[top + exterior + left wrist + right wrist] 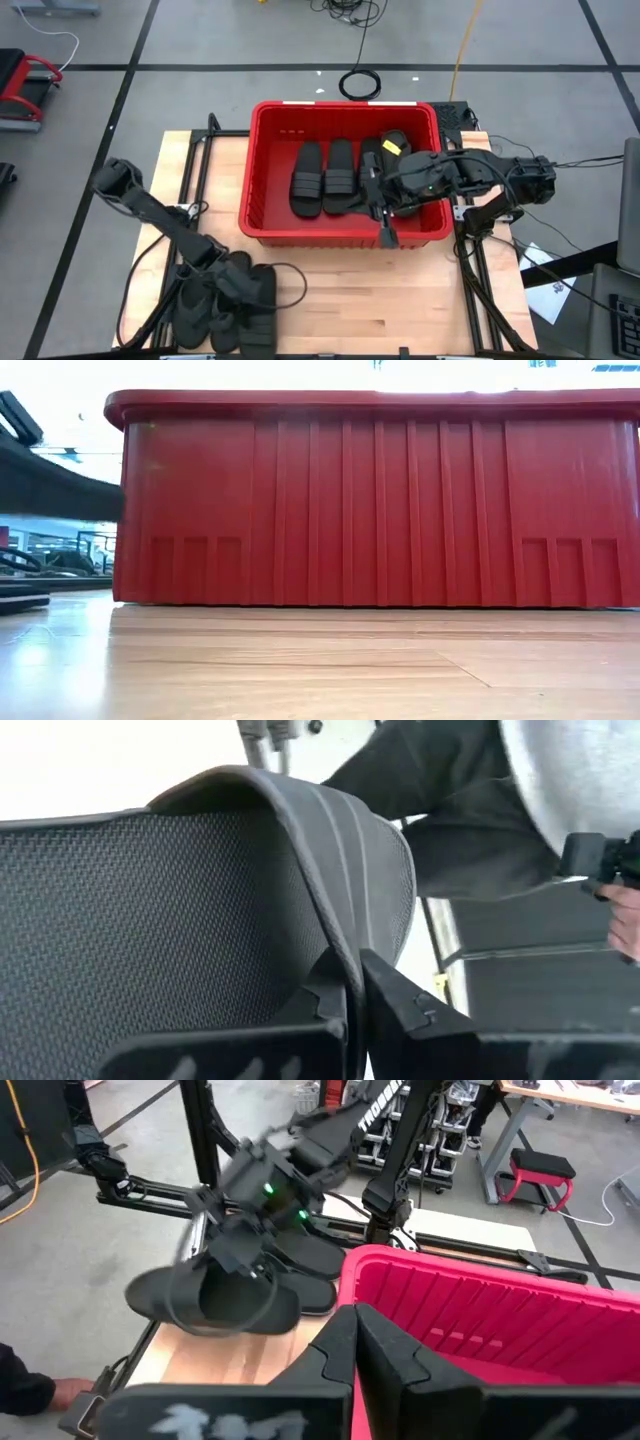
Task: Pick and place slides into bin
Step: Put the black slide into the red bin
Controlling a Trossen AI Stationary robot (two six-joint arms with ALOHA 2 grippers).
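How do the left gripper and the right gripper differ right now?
The left gripper is at the table's front-left corner, fingers pinching a slide's ribbed strap. The right gripper is over the red bin's front rim, fingers shut on nothing. Both are shut.

A pale wooden table top point(400, 300) stands on a grey floor point(200, 30) crossed by dark tape lines, with a coiled black cable point(359, 84) and a yellow cord point(465, 45) lying on the far side. At the far left sits a red-framed stool point(22, 88); it has a black cushion and stands beside a light workbench point(575, 1095).
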